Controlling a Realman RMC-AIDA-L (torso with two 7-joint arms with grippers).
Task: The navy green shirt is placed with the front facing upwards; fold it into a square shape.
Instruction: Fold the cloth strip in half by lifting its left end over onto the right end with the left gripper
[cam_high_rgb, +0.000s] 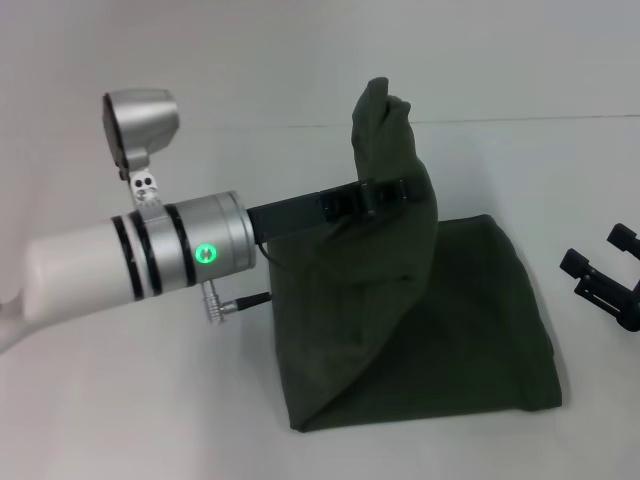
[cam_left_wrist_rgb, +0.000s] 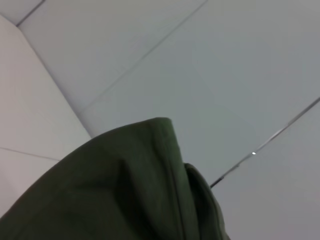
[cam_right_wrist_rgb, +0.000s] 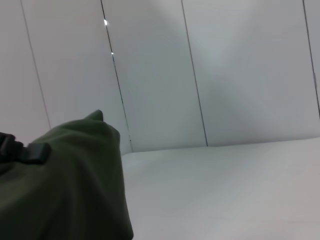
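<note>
1. Navy green shirt: lies on the white surface, centre to right in the head view, already reduced to a compact dark block with only plain green fabric showing; no lettering or label is visible.
2. Left gripper: reaches in from the left and is closed on a bunched portion of the shirt, which stands lifted in a peak above the flat part. The black fingers wrap across the cloth; the left wrist view shows only the raised fabric against the wall.
3. Right gripper: hovers above the table at the right edge of the head view, just beside the shirt's right edge and apart from it. It appears spread and holds nothing.
4. Step in hand (judged): the raised portion is being carried over the flat layers to make a further fold.
5. Doing it well (judged):
   - keep the pinch firm until the cloth is over its landing place, as the hanging fabric could slip;
   - carry the peak across, not only upward, so the flat layers are not dragged along the surface;
   - lower the lifted edge to meet the edge beneath, then release;
   - the slanted near-left side suggests uneven layers, so edge alignment matters for a square result.
</note>
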